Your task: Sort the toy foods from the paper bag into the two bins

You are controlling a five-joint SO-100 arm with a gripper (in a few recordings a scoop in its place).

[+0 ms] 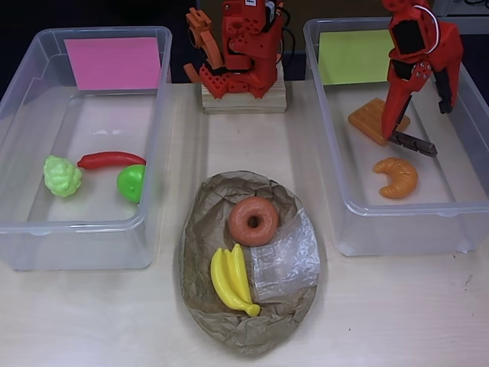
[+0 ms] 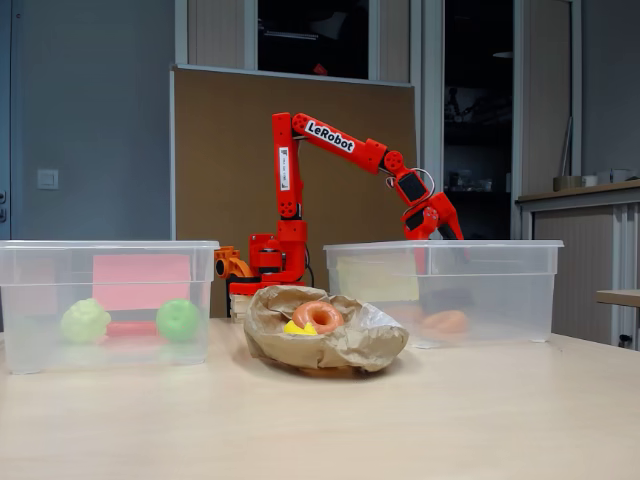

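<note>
Left in the overhead view sits the pink-label bin [image 1: 30,222], holding three pieces: pale grapes [image 1: 62,175] by the left wall, a red chili [image 1: 110,159] lying flat beside them, and a green apple [image 1: 132,183] just under the chili's right end. From the fixed view the grapes [image 2: 85,321] and apple [image 2: 179,320] show through the clear wall, well apart.

Centre table, the bag [image 1: 206,306] lies open and crumpled, its clear window patch on the right side. Inside, a brown donut [image 1: 253,220] sits toward the top, and a yellow banana [image 1: 232,280] lies below it, almost touching.

Right side, the green-label bin [image 1: 397,229]. An orange waffle [image 1: 372,119] rests near the back, an orange croissant [image 1: 396,177] nearer the front. The red arm reaches down into this bin, and the gripper [image 1: 405,138] hangs over the waffle's right edge with a dark chocolate bar [image 1: 413,143] at its tip. The fingers are spread; whether they touch the bar, I cannot tell.
</note>
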